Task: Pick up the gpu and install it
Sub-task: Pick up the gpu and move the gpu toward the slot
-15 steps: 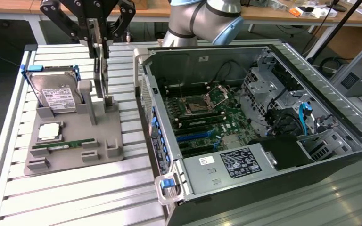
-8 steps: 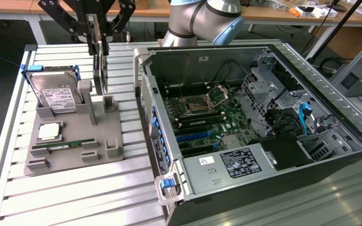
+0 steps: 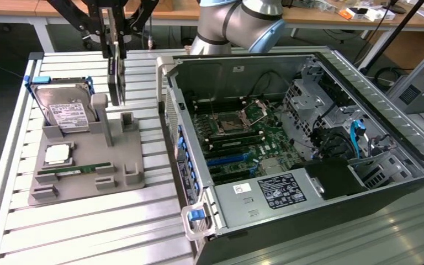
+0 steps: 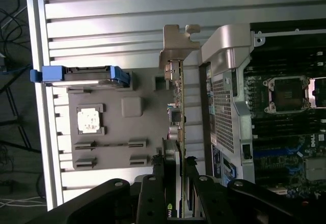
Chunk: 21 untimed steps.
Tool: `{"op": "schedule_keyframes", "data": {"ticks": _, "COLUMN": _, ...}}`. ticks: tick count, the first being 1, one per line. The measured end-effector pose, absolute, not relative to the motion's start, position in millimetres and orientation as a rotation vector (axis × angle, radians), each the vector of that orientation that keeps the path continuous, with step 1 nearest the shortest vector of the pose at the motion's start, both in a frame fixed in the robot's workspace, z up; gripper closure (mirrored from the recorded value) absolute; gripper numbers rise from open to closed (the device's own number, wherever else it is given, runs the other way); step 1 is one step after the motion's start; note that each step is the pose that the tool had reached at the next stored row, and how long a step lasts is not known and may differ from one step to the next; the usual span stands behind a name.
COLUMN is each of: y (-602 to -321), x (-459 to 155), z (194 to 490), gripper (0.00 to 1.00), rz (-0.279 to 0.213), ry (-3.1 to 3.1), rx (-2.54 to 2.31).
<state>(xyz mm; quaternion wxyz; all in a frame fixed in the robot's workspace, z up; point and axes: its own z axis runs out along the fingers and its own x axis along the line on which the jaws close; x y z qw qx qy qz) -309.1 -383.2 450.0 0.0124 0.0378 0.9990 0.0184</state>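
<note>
The gpu is a thin dark card that hangs upright on its edge, and my gripper is shut on its upper end. It sits over the back part of the grey holder, on the side towards the open computer case. In the wrist view the gpu shows edge-on, with its silver bracket at the far end. There my gripper clamps it from both sides. The card's lower edge hangs clear of the holder.
On the holder stand a hard drive in a blue frame, a square processor chip and a green memory stick. Inside the case lies the motherboard with blue slots. Both rest on a slatted metal table.
</note>
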Motion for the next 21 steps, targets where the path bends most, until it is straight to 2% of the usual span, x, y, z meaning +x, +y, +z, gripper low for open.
{"op": "schedule_keyframes", "data": {"ticks": 21, "y": -383, "x": -309, "z": 470, "gripper": 0.73, "rz": 0.057, "ry": 3.114, "rx": 0.118}}
